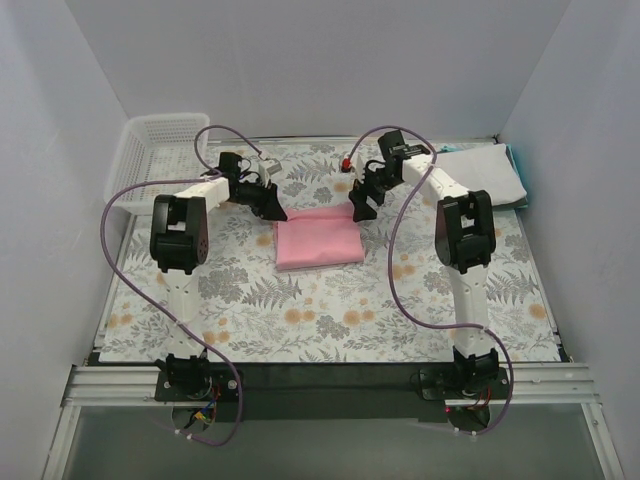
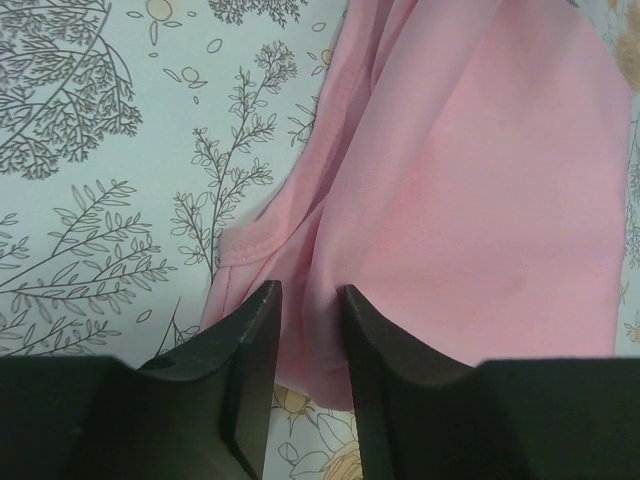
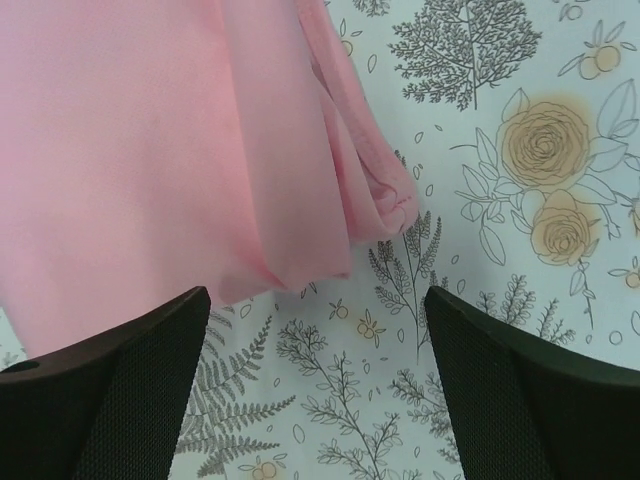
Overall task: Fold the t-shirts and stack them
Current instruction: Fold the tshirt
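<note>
The pink t-shirt [image 1: 318,238] lies folded into a rough rectangle in the middle of the floral tablecloth. My left gripper [image 1: 272,208] is at its far left corner. In the left wrist view the narrow jaws [image 2: 310,290] are partly open around a raised fold of the pink t-shirt [image 2: 480,180]. My right gripper [image 1: 360,208] is at the far right corner. In the right wrist view it [image 3: 316,295] is wide open and empty, just off the edge of the pink t-shirt [image 3: 150,150]. A folded white t-shirt with teal edges [image 1: 485,175] lies at the back right.
A white plastic mesh basket [image 1: 150,150] stands at the back left corner. Grey walls close in the table on three sides. The floral tablecloth [image 1: 330,310] is bare in front of the pink shirt.
</note>
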You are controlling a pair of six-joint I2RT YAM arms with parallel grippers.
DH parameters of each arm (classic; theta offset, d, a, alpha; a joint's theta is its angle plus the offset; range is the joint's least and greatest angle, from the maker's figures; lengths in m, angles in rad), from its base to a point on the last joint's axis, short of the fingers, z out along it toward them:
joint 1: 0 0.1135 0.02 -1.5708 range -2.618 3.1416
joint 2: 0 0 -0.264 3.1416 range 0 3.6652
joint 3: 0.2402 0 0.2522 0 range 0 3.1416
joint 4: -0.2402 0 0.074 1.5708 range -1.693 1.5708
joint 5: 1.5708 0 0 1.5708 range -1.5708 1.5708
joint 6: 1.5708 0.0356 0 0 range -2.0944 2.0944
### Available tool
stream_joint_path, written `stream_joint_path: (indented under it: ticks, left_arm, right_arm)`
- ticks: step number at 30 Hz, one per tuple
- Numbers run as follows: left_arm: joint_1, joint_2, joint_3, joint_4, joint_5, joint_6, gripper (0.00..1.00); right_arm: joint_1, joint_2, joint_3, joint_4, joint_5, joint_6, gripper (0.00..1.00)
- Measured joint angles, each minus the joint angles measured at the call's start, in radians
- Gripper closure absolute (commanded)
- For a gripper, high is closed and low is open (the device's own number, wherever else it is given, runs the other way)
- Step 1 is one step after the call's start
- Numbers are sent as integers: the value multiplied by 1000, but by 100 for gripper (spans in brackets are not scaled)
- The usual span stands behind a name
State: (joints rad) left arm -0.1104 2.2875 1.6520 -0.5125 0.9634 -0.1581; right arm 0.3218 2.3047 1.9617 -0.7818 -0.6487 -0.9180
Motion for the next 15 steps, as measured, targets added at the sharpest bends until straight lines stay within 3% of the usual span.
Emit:
stream_joint_path:
  ticks: [4, 7, 8, 12, 15]
  left_arm:
    - [15, -39, 0, 17, -14, -67, 64]
    - [38, -95, -16, 67, -13, -149, 55]
    - [46, -127, -38, 92, -12, -181, 44]
    - [65, -273, -142, 188, -14, -278, 41]
    - [40, -331, -174, 243, -35, -288, 39]
  right_arm:
    - [-10, -45, 0, -1, 2, 81, 25]
    - [-25, -110, 0, 4, -13, 167, 32]
    - [-29, -132, -2, 9, -20, 196, 38]
    - [-43, -223, -72, 59, -68, 306, 55]
    - [-47, -267, -187, 123, -113, 408, 60]
